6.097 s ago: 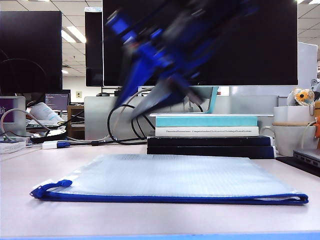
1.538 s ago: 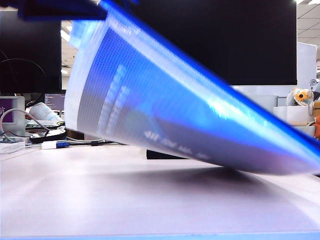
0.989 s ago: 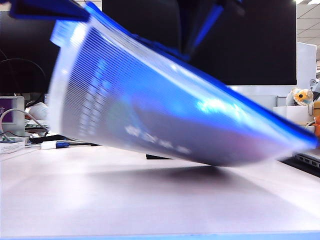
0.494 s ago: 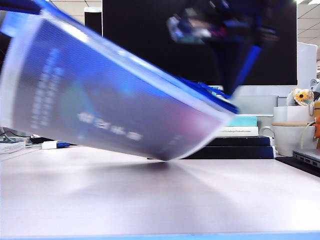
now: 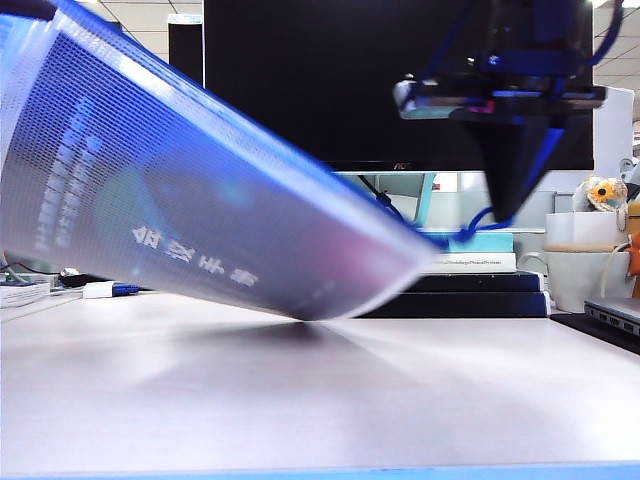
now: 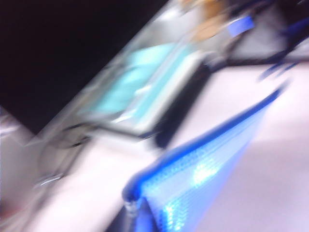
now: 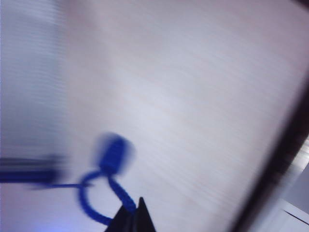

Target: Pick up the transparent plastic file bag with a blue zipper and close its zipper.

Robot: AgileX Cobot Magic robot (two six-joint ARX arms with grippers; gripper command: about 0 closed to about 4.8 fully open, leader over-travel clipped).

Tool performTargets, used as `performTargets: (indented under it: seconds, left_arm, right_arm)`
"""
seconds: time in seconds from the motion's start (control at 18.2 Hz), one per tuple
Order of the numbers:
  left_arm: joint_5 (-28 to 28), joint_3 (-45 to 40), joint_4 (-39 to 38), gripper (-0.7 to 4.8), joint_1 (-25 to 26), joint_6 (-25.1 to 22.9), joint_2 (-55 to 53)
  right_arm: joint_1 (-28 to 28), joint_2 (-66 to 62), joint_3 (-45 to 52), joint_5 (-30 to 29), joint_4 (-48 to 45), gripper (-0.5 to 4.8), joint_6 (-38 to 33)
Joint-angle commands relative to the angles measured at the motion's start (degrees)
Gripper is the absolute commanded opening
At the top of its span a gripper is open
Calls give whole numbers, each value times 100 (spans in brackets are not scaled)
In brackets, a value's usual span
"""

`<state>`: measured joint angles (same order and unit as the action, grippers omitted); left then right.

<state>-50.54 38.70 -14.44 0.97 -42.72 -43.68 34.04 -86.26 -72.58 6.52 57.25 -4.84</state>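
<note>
The file bag (image 5: 200, 200) hangs tilted above the table, its high end at the upper left and its low corner near the middle. My left gripper (image 5: 20, 8) sits at that high corner; in the blurred left wrist view the bag's blue-edged corner (image 6: 203, 164) comes in at the jaws, which are slightly open. The blue zipper (image 5: 330, 178) runs along the bag's upper edge. My right gripper (image 5: 505, 213) points down at the low end, shut on the zipper's looped pull tab (image 5: 470, 236). The right wrist view shows the loop (image 7: 91, 203) entering the closed tips (image 7: 137, 210).
Stacked books (image 5: 480, 272) lie behind the bag under a large dark monitor (image 5: 330, 80). A white mug (image 5: 590, 270), a small toy (image 5: 605, 192) and a laptop edge (image 5: 615, 315) stand at the right. Cables (image 5: 100, 290) lie at the far left. The pale table (image 5: 300, 400) lies below.
The bag has swung to the left, its low end leaving the right side. The right gripper has come into view and moved right, drawing the pull tab along.
</note>
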Motion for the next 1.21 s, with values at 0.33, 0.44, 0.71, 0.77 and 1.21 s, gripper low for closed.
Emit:
performTargets:
  seconds: [0.33,0.44,0.71,0.77,1.21]
  left_arm:
    - [968,50,179,479,-4,2002,66]
    - [1797,48,197,479,4,2675,170]
    - [3008,48,234,467,7,2841,435]
    - [3268,48,258,414,7,2861,560]
    - [3904,-2,-92,208,59,3228,1856]
  right_arm:
    - [4,22,-13,-1499,-1005,310,-107]
    - [2,24,-20,-1897,-1226,310,-284]
    - [-63,236,-24,-2109,-981,310,-374]
    - [-70,481,-24,-1770,-813,310,-369]
    - [-87,2865,-9,664,-2251,229,-249]
